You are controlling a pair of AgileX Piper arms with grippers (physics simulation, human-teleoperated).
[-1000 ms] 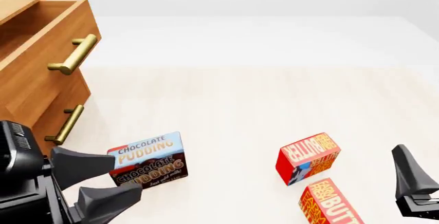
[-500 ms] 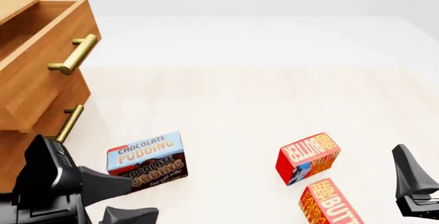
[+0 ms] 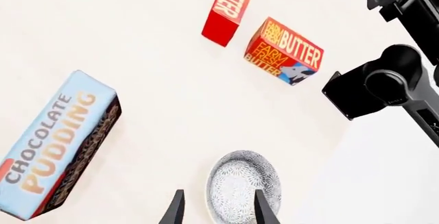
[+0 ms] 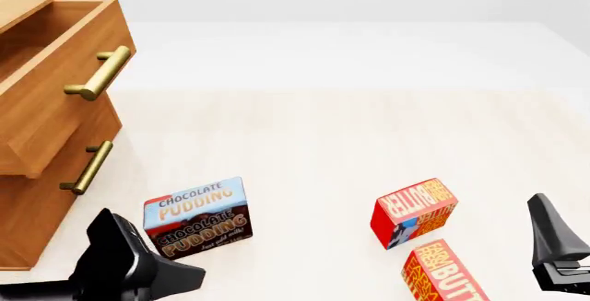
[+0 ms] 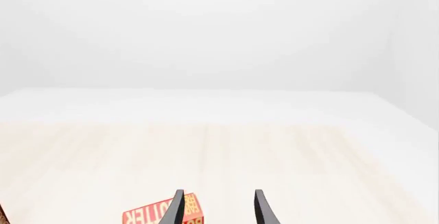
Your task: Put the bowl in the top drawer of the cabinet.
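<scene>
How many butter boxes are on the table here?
2: one butter box right of the chocolate pudding box, another nearer the right gripper at the frame's bottom edge. None seems hidden.

— What carries everything?
— A pale wood-grain table (image 4: 322,135).
— What lies on it?
— The cabinet (image 4: 37,177) stands at its left edge. A chocolate pudding box (image 4: 196,216) sits near the cabinet. Two butter boxes (image 4: 414,212) (image 4: 445,271) lie close together toward the near right. The bowl (image 3: 243,185) rests upright near the near edge.
</scene>
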